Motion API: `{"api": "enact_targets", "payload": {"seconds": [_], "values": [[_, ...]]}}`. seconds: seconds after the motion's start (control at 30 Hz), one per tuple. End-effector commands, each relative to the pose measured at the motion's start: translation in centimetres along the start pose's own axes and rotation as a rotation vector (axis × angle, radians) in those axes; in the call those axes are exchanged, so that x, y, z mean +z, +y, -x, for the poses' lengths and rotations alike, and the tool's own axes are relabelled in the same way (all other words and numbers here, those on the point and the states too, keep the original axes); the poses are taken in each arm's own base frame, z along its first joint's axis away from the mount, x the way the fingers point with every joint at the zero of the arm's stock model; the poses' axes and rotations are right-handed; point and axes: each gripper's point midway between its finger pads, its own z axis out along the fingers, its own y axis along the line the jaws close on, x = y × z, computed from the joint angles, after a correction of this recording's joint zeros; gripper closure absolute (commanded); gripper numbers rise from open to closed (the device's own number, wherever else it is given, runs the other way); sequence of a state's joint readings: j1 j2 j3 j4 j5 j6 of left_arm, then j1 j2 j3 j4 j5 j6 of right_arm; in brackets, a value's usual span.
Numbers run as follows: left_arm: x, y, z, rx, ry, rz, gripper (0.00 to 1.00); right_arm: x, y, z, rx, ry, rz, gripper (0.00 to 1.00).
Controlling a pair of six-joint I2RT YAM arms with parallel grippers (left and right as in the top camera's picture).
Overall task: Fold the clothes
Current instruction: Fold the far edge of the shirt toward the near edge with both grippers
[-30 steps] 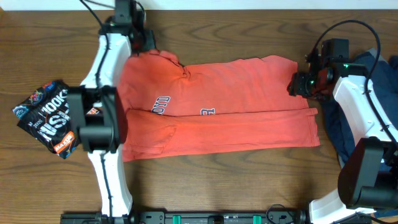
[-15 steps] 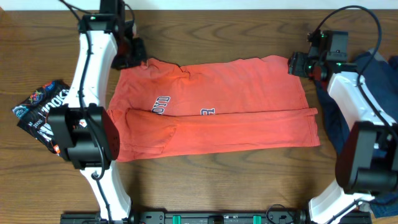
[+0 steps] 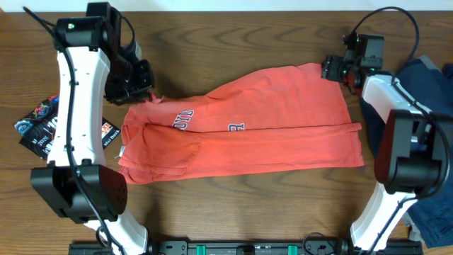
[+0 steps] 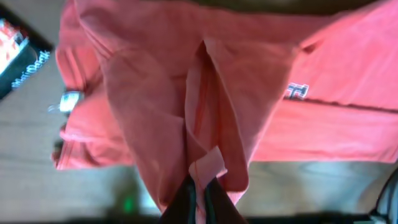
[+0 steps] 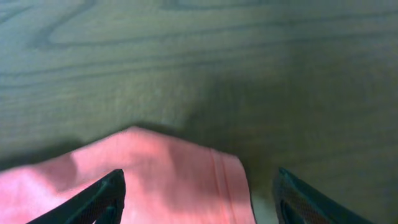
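Lying at the far left of the table [image 3: 233, 35], the black printed packet [image 3: 39, 131] is partly going under the left arm. Just to its right, the left gripper [image 3: 139, 81] is keeping its fingers [image 4: 186, 199] pressed fully together on a pinched fold of the coral-red T-shirt [image 3: 269, 134]. A second ago this gripper was at the far edge near the collar. Now it is standing further left and nearer the front, and it is carrying the shoulder cloth with it, so the far edge of the shirt is no longer running straight but is slanting down toward the left. The shirt itself is lying across the middle of the table, with a long band along its near side already turned over.

At the far right corner of the shirt, the right gripper [image 3: 331, 69] is opening. Its fingers [image 5: 93, 199] are standing wide apart and are holding nothing, with the corner lying flat below them. This probably means that the right arm is about to take hold of that corner.

At the right edge, the dark navy garments [image 3: 417, 85] are waiting in a heap. No basket or box is showing; all the clothes are lying directly on the wood.
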State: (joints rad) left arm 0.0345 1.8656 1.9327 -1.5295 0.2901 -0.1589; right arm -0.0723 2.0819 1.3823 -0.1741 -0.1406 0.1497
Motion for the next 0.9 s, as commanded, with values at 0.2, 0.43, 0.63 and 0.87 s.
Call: {"api": "enact_targets", "payload": {"seconds": [0.2,0.43,0.63,0.87], "values": [[1.1,1.1,-2.5,-0.034,0.129,0.045,0.94,3.3,3.2,0.6,-0.037,0.005,0.044,0.25],[1.9,1.6,-3.9,-0.043,0.198,0.061,0.94,5.5,3.7,-1.9,-0.048,0.062,0.042,0.24],[2.0,1.8,-4.0,-0.042,0.202,0.069,0.94,6.2,3.4,-3.9,-0.045,0.127,0.03,0.47],[2.1,1.7,-3.8,-0.04,0.193,0.066,0.94,5.0,2.9,-3.6,-0.03,0.172,0.006,0.99]]}}
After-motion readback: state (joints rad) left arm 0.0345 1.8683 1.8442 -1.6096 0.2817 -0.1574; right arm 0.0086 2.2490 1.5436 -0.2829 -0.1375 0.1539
